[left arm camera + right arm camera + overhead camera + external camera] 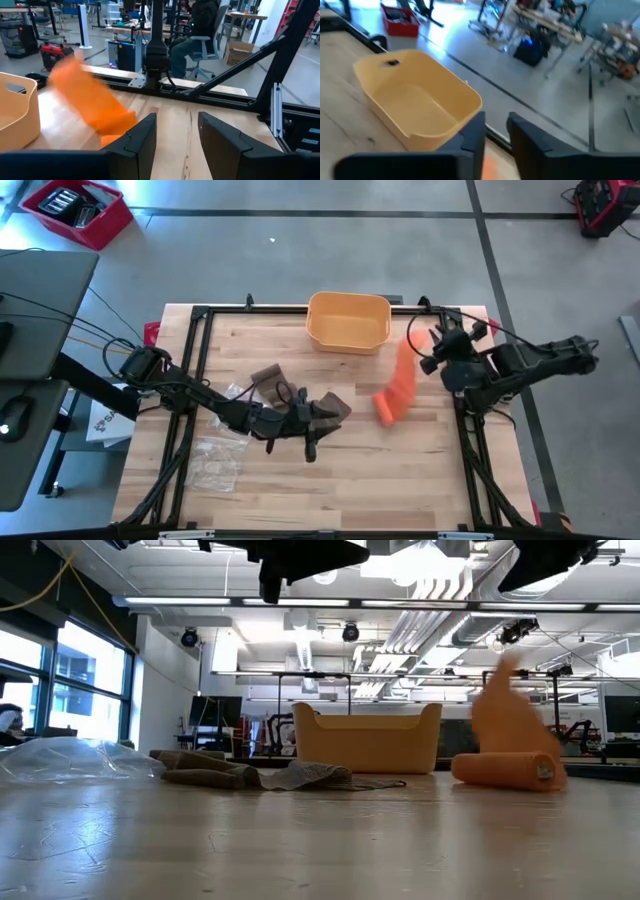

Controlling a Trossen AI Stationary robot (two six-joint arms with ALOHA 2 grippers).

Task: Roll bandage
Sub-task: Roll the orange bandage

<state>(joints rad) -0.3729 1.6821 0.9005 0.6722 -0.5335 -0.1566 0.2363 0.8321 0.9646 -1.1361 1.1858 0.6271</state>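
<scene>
1. High view: the orange bandage (393,392) lies right of centre on the wooden table (400,470), its rolled end near and a loose strip trailing toward the right gripper (430,342). The yellow bin (348,321) sits at the far edge. The left gripper (318,412) is over brown cloths (268,376), beside a plastic bag (215,460).
2. Low view: the roll rests on the tabletop at right, its tail standing up blurred.
3. Left wrist view: the left jaws stand apart, holding nothing.
4. Right wrist view: the right jaws show a narrow gap; I cannot tell whether they pinch the strip.
</scene>
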